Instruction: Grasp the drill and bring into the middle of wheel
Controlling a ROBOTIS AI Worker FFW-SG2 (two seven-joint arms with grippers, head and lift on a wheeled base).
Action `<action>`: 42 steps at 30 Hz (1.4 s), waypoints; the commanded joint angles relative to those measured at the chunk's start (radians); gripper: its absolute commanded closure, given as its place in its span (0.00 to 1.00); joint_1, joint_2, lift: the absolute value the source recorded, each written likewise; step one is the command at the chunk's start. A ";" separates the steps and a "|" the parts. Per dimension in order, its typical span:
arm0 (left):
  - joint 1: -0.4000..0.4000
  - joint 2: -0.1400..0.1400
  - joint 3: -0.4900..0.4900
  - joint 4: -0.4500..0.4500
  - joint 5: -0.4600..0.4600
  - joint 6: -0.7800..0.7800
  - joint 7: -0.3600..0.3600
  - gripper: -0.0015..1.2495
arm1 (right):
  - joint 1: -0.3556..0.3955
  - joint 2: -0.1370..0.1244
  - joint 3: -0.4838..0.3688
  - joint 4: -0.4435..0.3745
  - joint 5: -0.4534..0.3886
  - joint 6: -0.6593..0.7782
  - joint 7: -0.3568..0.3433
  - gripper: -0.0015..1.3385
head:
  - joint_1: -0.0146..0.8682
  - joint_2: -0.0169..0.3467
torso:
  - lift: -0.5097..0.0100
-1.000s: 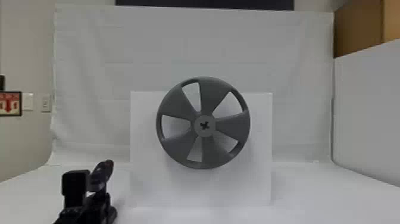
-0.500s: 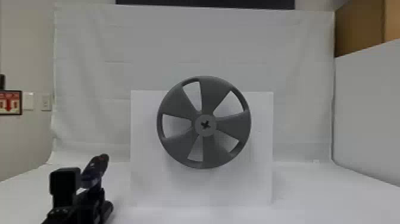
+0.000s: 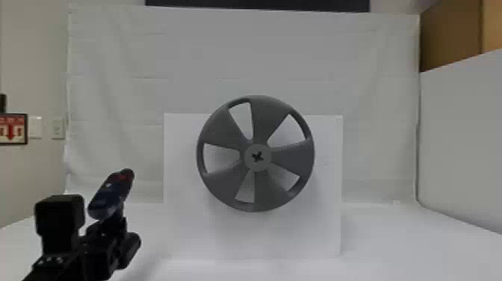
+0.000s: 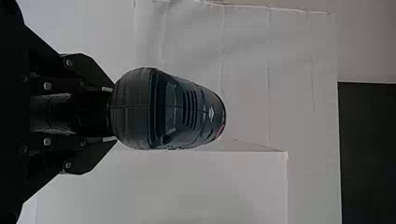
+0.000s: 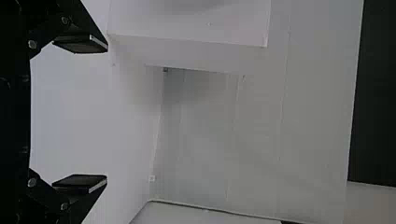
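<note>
In the head view my left gripper (image 3: 106, 231) is at the lower left, holding up the dark blue and black drill (image 3: 112, 192), which leans with its top toward the wheel. The grey five-spoked wheel (image 3: 261, 119) stands at the centre, well to the right of the drill and apart from it. In the left wrist view my left gripper (image 4: 111, 114) is shut on the drill (image 4: 187, 112), whose rounded body hides its handle. My right gripper (image 5: 106, 114) stands open in the right wrist view with nothing between its fingers.
A white board (image 3: 186, 231) stands upright behind the wheel on the white table (image 3: 403, 246). White cloth (image 3: 186, 48) hangs at the back, and a white partition (image 3: 463, 149) borders the right side.
My left gripper and the drill first shifted slightly left and upward in the head view, then clearly further; the drill stays held. The wheel keeps its place.
</note>
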 commanded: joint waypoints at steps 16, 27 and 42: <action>0.136 0.067 -0.122 -0.405 0.023 0.198 0.097 0.98 | 0.005 0.008 -0.024 0.000 -0.006 0.000 0.000 0.22 | 0.02 0.05 | 0.20; 0.117 0.087 -0.214 -0.417 0.069 0.202 0.098 0.98 | 0.011 0.008 -0.036 -0.002 -0.014 0.000 0.000 0.22 | 0.02 0.05 | 0.20; 0.037 0.113 -0.323 -0.396 0.015 0.204 0.097 0.98 | -0.003 0.011 -0.010 -0.002 0.012 0.000 0.000 0.22 | 0.02 0.05 | 0.20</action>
